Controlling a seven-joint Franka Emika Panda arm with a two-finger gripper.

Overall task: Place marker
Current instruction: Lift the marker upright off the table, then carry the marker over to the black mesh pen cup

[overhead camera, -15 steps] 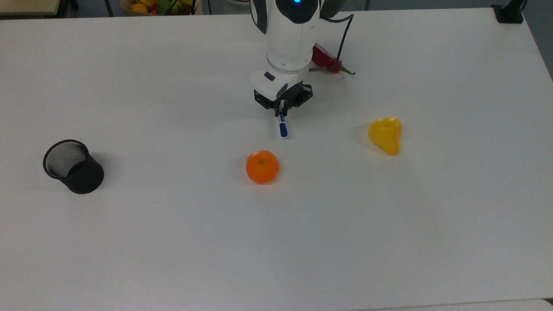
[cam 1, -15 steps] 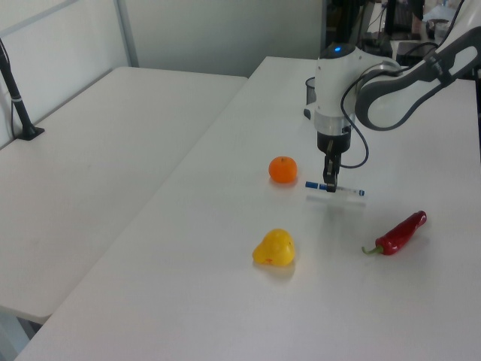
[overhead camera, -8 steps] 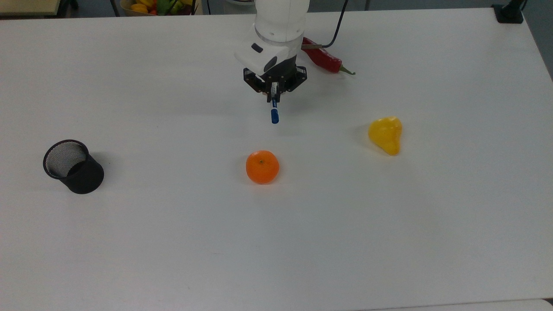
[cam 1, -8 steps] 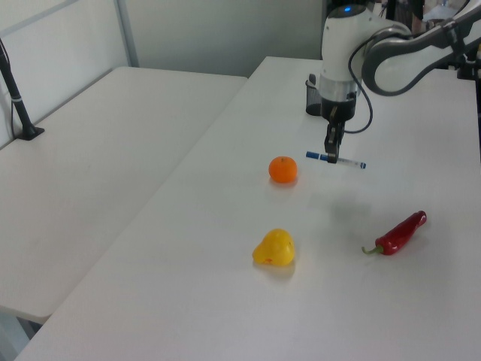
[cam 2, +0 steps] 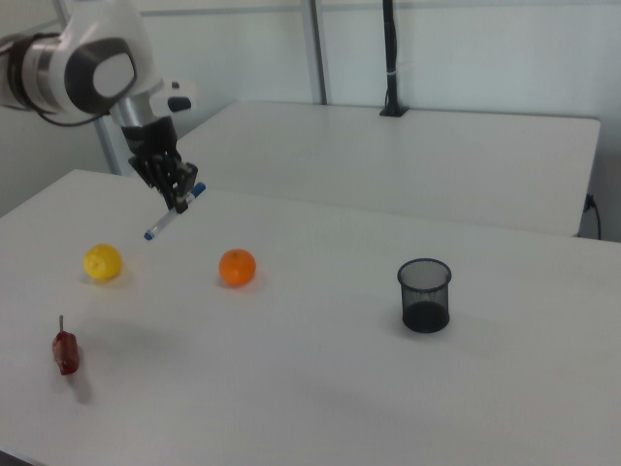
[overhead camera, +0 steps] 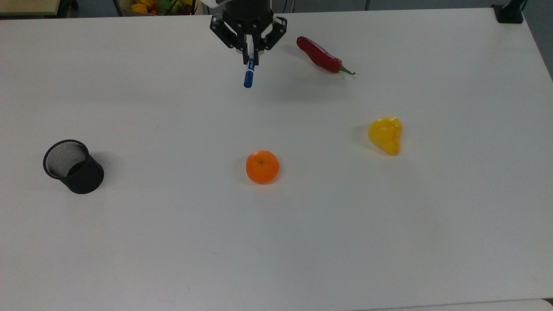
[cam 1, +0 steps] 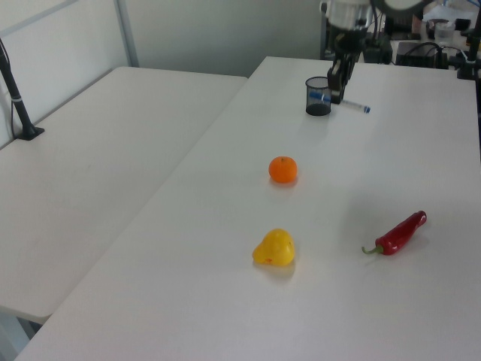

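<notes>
Marker [overhead camera: 249, 69] sits clamped between the two fingers of the hand [overhead camera: 250, 51], gripped near its middle, with the hand grasping it firmly and carrying it in the air above the table [overhead camera: 173, 242]. In the top view the pen sticks out below the hand toward the bottom of the picture, blue cap end foremost, while the rest of the barrel is hidden up among the black fingers. In the right view the marker [cam 2: 174, 211] is tilted, one blue end just right of the fingertips and the other pointing down to the right view's left. In the left view it [cam 1: 352, 106] lies nearly level, reaching out to the left view's right of the hand [cam 1: 334, 95].

It is a slim white pen with a blue cap, a blue label and a small blue tip at the far end.

On the table stand a black mesh cup [overhead camera: 73, 166], an orange [overhead camera: 262, 166], a yellow fruit [overhead camera: 386, 134] and a red chilli [overhead camera: 322, 55], all well apart from one another. The chilli lies nearest the hand, to the top view's right of it.
</notes>
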